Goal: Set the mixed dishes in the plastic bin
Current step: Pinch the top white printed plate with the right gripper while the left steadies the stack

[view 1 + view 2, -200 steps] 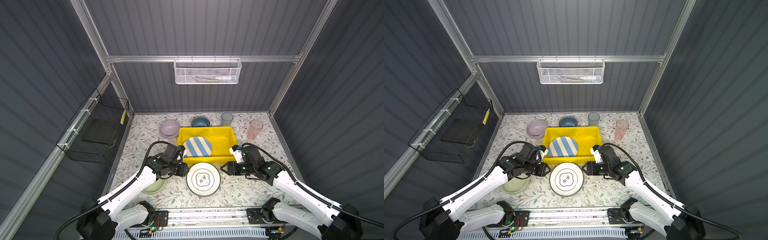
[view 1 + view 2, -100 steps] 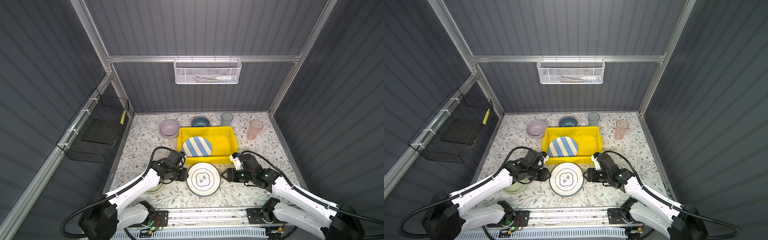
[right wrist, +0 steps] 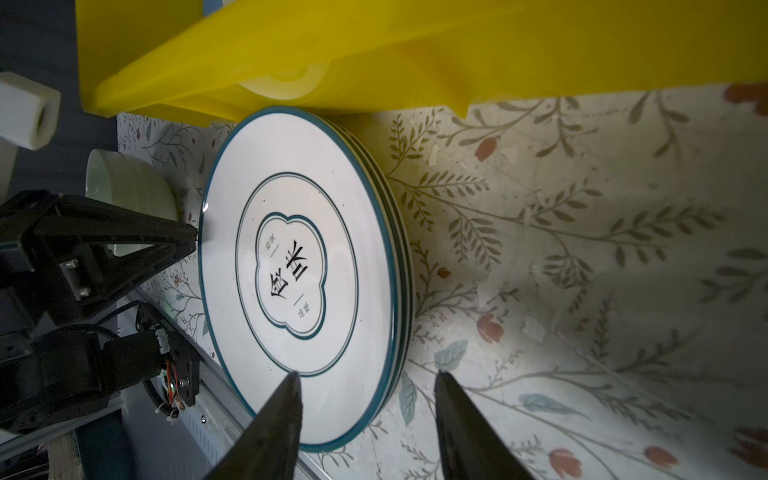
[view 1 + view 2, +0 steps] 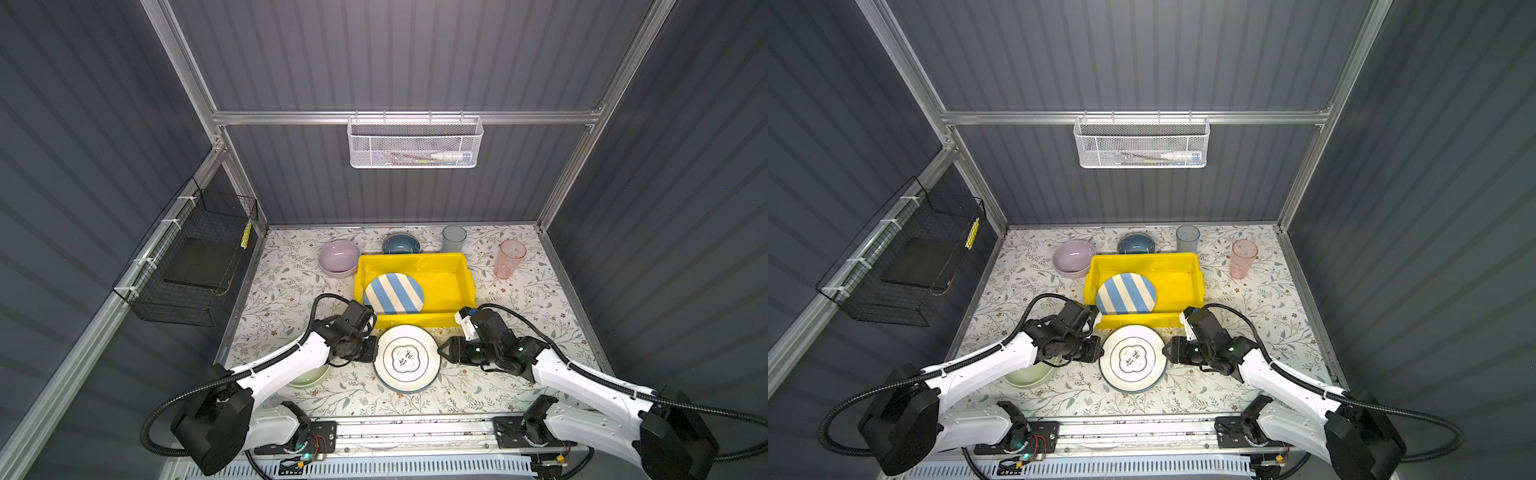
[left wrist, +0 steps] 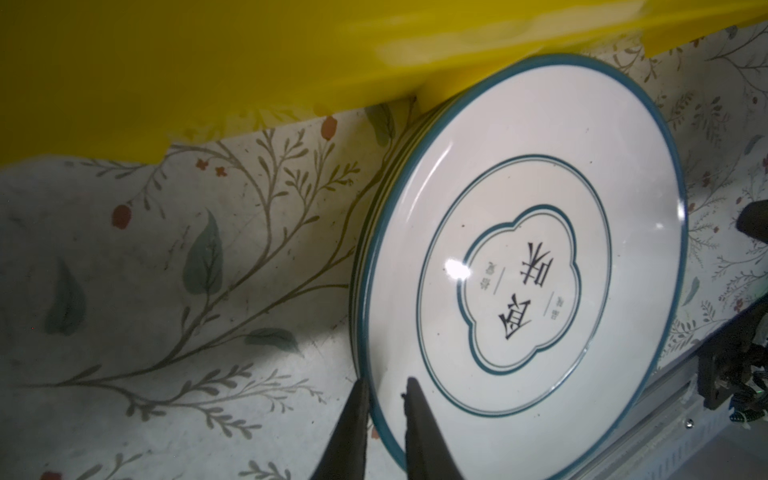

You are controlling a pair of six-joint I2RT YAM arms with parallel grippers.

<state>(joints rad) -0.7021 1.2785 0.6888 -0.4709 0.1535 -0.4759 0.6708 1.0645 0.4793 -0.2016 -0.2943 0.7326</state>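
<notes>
**Finding.** A stack of white dark-rimmed plates sits on the bench [image 4: 291,282] just in front of the yellow bin [image 4: 415,322], and its far edge looks tucked under the bin's lip. The top plate [image 4: 405,358] is the item in hand.

**Pincers.** The left pincer [image 5: 384,390] is closed narrowly on the near-left rim of the top plate, one finger above it and one below. The right pincer [image 3: 368,376] stands open at the opposite rim. One finger is over the plate face and the other is off over the bench, so it grips nothing.

**Advice.** We judge the step to be a two-sided lift. The right pincer should close on the top rim only, without catching the plates beneath. The lift should start level and draw back from the lip before going up and over the front wall. The striped plate [image 4: 393,293] already fills the bin's left part, so the open right part is the better landing.

**Orientation.** The plate lies flat, face up. Being round, it has no long axis. The bin's long side runs across both top views, mouth upward.
</notes>
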